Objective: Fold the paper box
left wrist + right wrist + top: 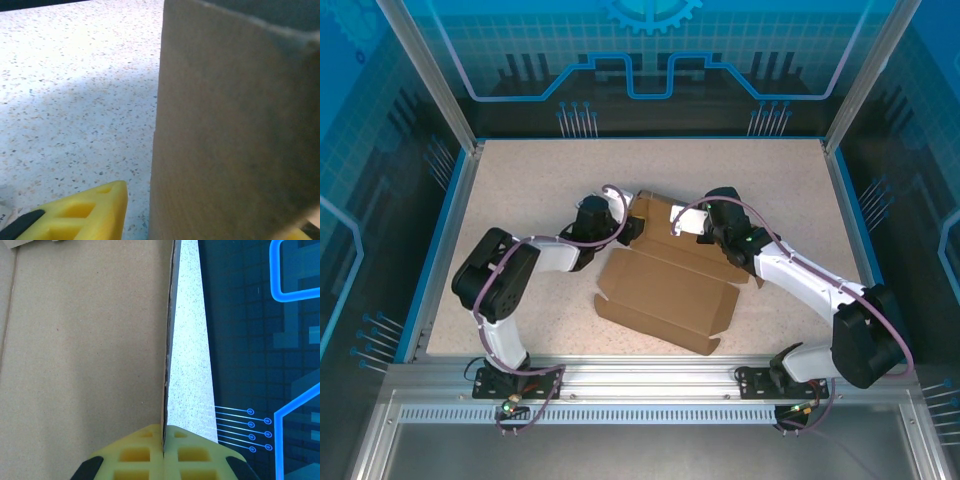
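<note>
We log: paper box (pixel 665 295) plain brown | table (pixel 520 190) beige, which we see finely dark-speckled | right gripper (pixel 164 430) yellow, black-edged | arms (pixel 800 280) white and black | cables (pixel 616 195) purple | walls (pixel 380 150) blue, with lighter grid and circuit lines

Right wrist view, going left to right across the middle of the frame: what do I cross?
paper box → table → blue enclosure wall

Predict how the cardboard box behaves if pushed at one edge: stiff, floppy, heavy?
Probably light: the paper box is thin cardboard. Likely stiff within panels yet hinging at creases, as one flap stands raised. May slide on the smooth table.
</note>
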### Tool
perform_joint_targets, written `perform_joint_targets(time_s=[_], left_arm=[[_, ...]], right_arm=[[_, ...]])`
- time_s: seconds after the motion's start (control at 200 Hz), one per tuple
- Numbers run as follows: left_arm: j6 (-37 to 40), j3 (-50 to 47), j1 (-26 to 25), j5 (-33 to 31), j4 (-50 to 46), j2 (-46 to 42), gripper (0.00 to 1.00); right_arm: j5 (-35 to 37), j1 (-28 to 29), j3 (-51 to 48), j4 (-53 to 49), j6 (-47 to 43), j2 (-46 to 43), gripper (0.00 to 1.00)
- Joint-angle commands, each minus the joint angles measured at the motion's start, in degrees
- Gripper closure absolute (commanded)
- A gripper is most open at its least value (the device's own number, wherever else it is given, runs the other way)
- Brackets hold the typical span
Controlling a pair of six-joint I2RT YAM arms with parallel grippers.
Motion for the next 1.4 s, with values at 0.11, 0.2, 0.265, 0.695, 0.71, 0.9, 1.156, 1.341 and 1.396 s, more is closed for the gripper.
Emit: perform_joint_targets(time_s=[0.11,0.2,0.265,0.695,0.71,0.9,1.156,1.341,1.396], left_arm=[[2.74,1.33,-1.86,-10.40,2.45,0.27,0.61],[3.19,1.04,-2.40,-11.78,3.15,0.37,0.63],[4.02,0.71,-2.87,-12.72,4.17,0.53,0.64],[8.53,1.20,-7.43,-30.18,8.86,2.78,0.77],[8.54,1.21,-7.49,-30.71,9.09,2.82,0.77],[11.47,1.47,-8.62,-37.87,12.70,4.54,0.86],[13.07,2.19,-9.20,-39.61,15.21,6.01,0.89],[14.70,1.50,-9.20,-40.58,17.47,6.12,0.95],[15.17,1.62,-9.20,-40.65,17.60,6.32,0.96]], right_arm=[[-1.68,1.44,-1.35,-2.76,0.06,-0.84,1.00],[-0.52,2.03,-1.39,-1.74,-0.12,-1.18,1.00],[0.48,2.52,-3.05,-0.97,-0.15,-1.16,1.00],[3.05,4.00,-4.62,0.57,0.82,-2.01,1.00],[3.03,3.95,-4.58,0.69,0.84,-2.00,1.00],[3.67,3.75,-4.82,0.72,1.33,-2.17,1.00],[3.67,3.55,-4.57,0.46,1.77,-2.36,1.00],[4.02,3.20,-4.50,0.50,2.17,-2.66,1.00],[4.07,3.25,-4.49,0.62,2.26,-2.58,1.00]])
